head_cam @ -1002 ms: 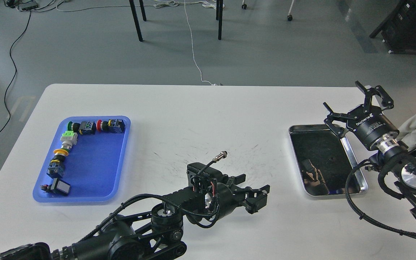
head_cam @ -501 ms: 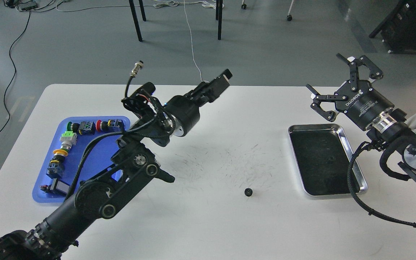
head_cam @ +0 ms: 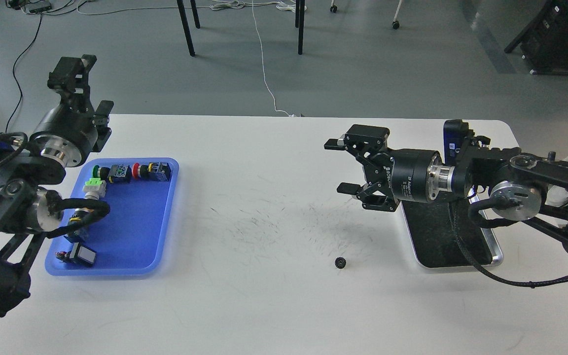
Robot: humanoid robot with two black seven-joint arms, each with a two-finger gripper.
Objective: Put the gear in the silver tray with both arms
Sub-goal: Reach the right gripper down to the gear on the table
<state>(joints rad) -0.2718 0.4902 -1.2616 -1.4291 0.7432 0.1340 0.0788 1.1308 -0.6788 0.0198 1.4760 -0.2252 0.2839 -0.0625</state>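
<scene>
The small black gear (head_cam: 340, 263) lies alone on the white table (head_cam: 274, 305), just left of the silver tray (head_cam: 496, 256) and apart from it. The tray's dark bottom holds nothing I can make out. The right gripper (head_cam: 345, 166) hangs above the tray's left edge, pointing left, its fingers spread and holding nothing; the right arm (head_cam: 515, 182) covers much of the tray. Far left, the blue tray (head_cam: 131, 236) holds a bent row of push-button switches (head_cam: 116, 173). The left gripper (head_cam: 74, 66) is raised beyond it; it is open and empty.
</scene>
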